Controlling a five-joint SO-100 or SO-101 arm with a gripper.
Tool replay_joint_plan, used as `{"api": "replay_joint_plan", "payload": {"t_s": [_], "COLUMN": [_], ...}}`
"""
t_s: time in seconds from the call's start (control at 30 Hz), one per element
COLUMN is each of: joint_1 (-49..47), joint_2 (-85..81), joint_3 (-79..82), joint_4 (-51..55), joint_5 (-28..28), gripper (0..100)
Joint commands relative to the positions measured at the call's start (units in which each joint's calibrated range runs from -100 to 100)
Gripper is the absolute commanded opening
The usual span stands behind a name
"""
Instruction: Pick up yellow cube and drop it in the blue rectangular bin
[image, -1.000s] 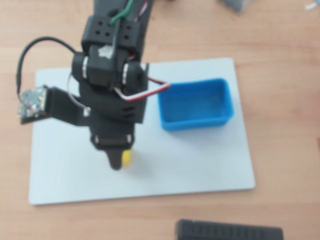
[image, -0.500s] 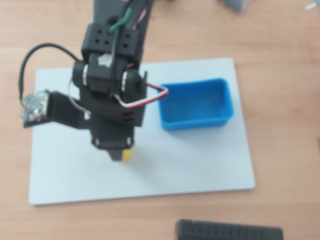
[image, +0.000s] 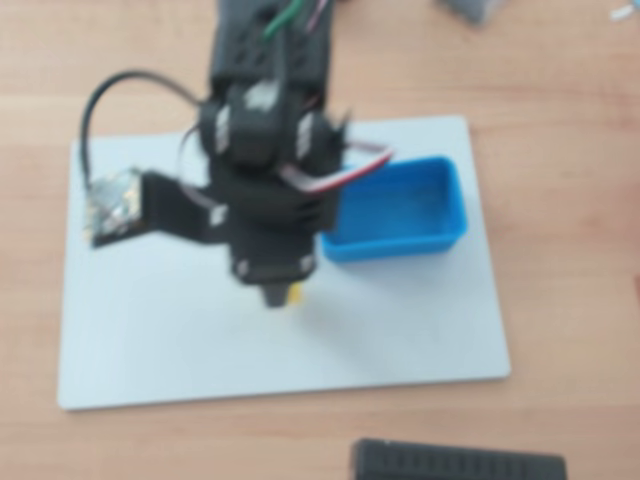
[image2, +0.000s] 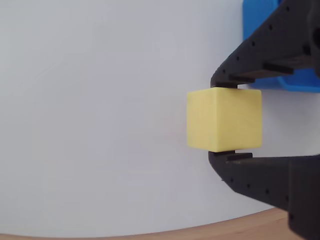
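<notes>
In the wrist view my end effector has its two black fingers closed against opposite faces of the yellow cube, one finger touching its top face and the other its bottom face as that view frames them. The cube fills the gap between them, so I have hold of it. Behind it lies the plain white board, and I cannot tell whether the cube rests on the board or hangs just above it. A strip of the wooden counter shows along the lower edge.

The blue rectangular bin peeks in at the upper right of the wrist view, partly hidden by my upper finger.

From overhead, blurred, my arm covers most of the grasp; only a sliver of yellow shows at my tip. The bin sits on the white board to the right of my arm, close beside it, and the cube is outside it, near its lower left corner
</notes>
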Motion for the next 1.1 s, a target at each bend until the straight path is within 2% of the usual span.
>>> {"api": "replay_joint_plan", "payload": {"t_s": [0.0,0.3,0.43,0.6,1.07], "joint_1": [-4.7,-8.2,-10.4,-10.2,-12.2], "joint_2": [-24.1,-36.8,-47.3,-53.0,-54.1], "joint_3": [5.5,18.3,38.2,49.2,52.4], "joint_4": [0.9,0.0,-9.2,-13.2,-14.2], "joint_5": [-1.3,-1.4,-1.7,-1.6,-1.5], "gripper": [4,3,3,3,15]}}
